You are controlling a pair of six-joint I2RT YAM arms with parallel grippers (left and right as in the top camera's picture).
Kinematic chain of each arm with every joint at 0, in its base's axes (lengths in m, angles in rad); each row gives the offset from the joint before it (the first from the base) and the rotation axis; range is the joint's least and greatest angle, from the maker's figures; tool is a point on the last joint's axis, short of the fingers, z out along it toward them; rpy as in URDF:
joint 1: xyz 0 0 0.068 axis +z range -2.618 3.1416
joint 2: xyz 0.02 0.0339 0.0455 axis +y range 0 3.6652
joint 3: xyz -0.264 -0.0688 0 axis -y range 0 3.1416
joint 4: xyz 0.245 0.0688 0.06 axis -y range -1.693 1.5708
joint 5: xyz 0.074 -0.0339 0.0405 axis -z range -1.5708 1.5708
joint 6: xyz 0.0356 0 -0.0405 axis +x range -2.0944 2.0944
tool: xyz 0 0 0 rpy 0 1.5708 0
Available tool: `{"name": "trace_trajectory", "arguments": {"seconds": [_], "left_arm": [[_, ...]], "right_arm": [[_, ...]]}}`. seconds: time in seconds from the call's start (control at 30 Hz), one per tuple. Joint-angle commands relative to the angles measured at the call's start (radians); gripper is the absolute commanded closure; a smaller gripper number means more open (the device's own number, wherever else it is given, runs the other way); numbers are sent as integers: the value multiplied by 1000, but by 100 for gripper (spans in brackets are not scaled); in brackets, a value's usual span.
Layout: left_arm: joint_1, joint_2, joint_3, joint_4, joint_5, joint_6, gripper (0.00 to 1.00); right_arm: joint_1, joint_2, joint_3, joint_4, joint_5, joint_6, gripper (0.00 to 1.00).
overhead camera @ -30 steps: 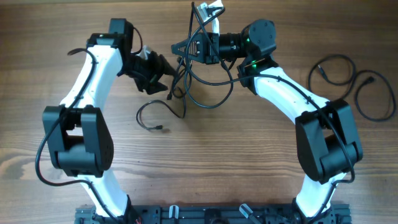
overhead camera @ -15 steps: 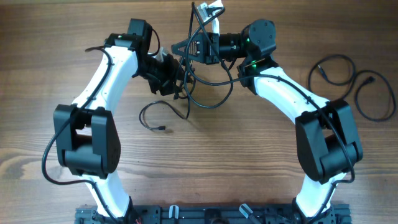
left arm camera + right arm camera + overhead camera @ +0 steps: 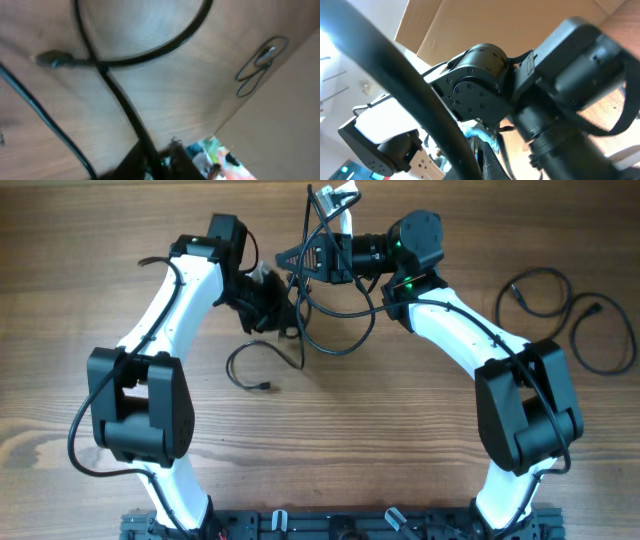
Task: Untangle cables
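Two hands: both work in the cables (image 3: 335,330) at the far middle of the table (image 3: 400,420).
Left hand (image 3: 270,305): pinched almost closed on one strand (image 3: 125,107). Only the left wrist view shows it running in between the fingers.
Right hand (image 3: 292,258): closed, gripping cables held up off the wood.
Right wrist view: blurred cable across the lens, the grip itself hidden.
Separate loops (image 3: 560,310): well apart, far right.

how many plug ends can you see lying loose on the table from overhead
3. One plug end finishes the small loop left of centre; two lie at the far right. More may be hidden in the tangle.
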Motion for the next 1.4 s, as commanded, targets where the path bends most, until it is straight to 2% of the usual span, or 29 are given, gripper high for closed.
{"name": "trace_trajectory", "arguments": {"seconds": [0.0,0.07,0.1,0.17,0.3,0.47,0.77,0.83,0.93,1.07,1.27,1.37], "left_arm": [[2,6,-3,87,-111,-89,93],[2,6,-3,124,-245,-155,93],[2,6,-3,139,-358,-218,93],[2,6,-4,154,-406,-259,94],[3,6,-4,199,-407,-283,93],[3,6,-4,244,-407,-298,93],[17,6,-4,299,-452,-299,94],[41,6,-4,299,-447,-325,94],[73,6,-4,296,-383,-341,95],[127,6,-4,300,-172,-293,96],[174,6,-4,307,142,-154,96],[187,6,-4,316,187,-125,96]], "right_arm": [[-2,-20,4,2,-34,-19,96],[-2,-20,4,2,-43,-18,96],[-2,-20,4,-6,-52,-18,96],[-1,-20,4,-45,-67,-20,96],[10,-20,4,-208,-107,-48,96],[34,-20,4,-420,-156,-214,96],[82,-20,4,-672,-288,-451,96],[85,-20,3,-777,-274,-539,96],[85,-20,3,-943,-189,-653,96],[85,-20,3,-1181,43,-782,96],[85,-20,3,-1426,466,-832,96],[85,-20,3,-1505,597,-840,96]]}}
